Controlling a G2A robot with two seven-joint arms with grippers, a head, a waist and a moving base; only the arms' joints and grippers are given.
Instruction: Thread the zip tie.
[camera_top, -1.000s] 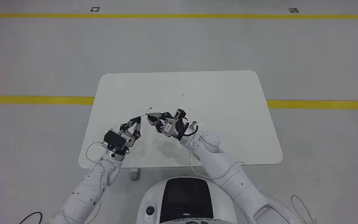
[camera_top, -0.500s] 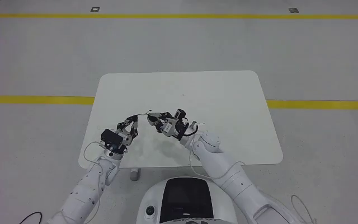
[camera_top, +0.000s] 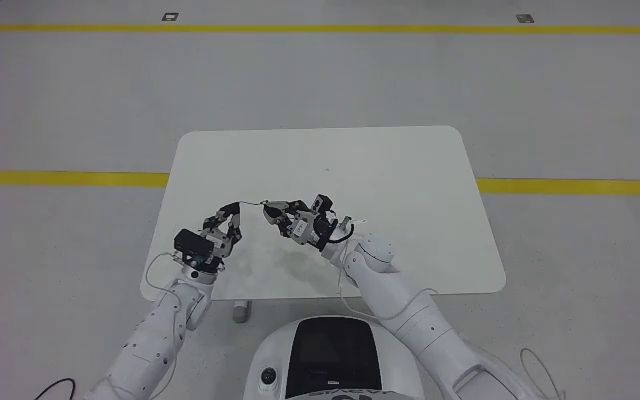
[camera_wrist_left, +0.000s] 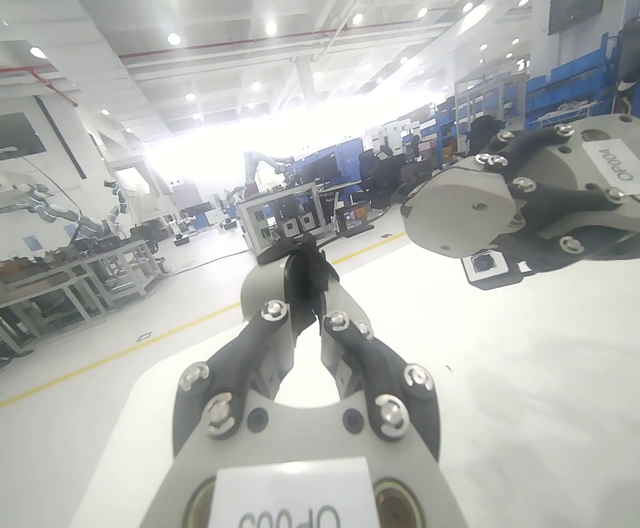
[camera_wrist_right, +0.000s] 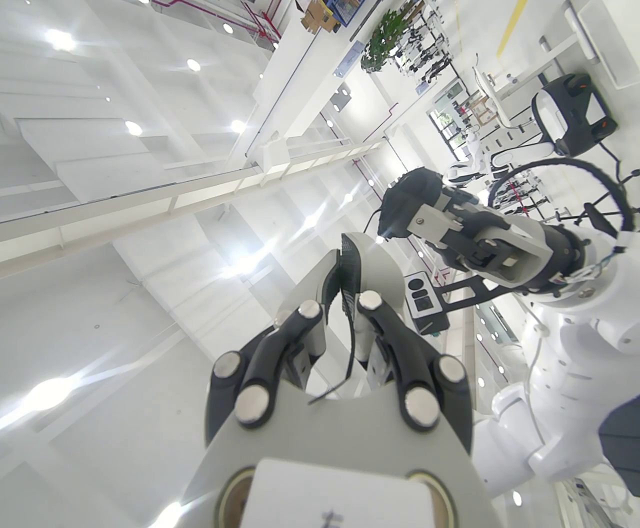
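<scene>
Above the near left part of the white rounded surface (camera_top: 400, 170), the two hands face each other tip to tip with the thin black plastic zip tie (camera_top: 250, 203) held in the air between them. The left hand (camera_wrist_left: 300, 260) is pressed together on the thin strap. The right hand (camera_wrist_right: 345, 255) pinches the strap, whose loose end trails back toward its palm. This looks like the pulling step, with the left hand drawing away from the still right hand. Next, the left hand must keep pulling the strap away from the right hand while both grips stay firm.
</scene>
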